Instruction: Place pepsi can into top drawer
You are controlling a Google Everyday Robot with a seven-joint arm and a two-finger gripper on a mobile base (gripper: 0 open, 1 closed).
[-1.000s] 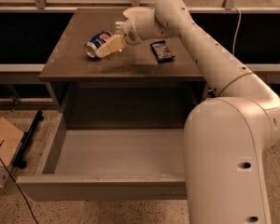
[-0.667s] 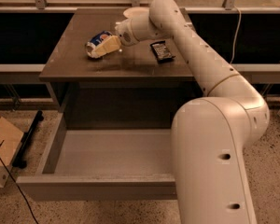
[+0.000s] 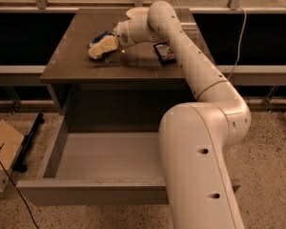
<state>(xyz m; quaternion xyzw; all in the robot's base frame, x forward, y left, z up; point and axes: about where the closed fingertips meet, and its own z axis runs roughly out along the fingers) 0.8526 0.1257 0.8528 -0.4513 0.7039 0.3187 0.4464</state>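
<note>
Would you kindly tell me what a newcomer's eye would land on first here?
The white arm fills the right foreground and reaches to the cabinet top, where its claw sits at the pepsi can. Below, the top drawer stands wide open, and a black packet lies right of the claw.

Pepsi can (image 3: pixel 101 36) at gripper (image 3: pixel 97 50) — drawer (image 3: pixel 109 154) open
</note>
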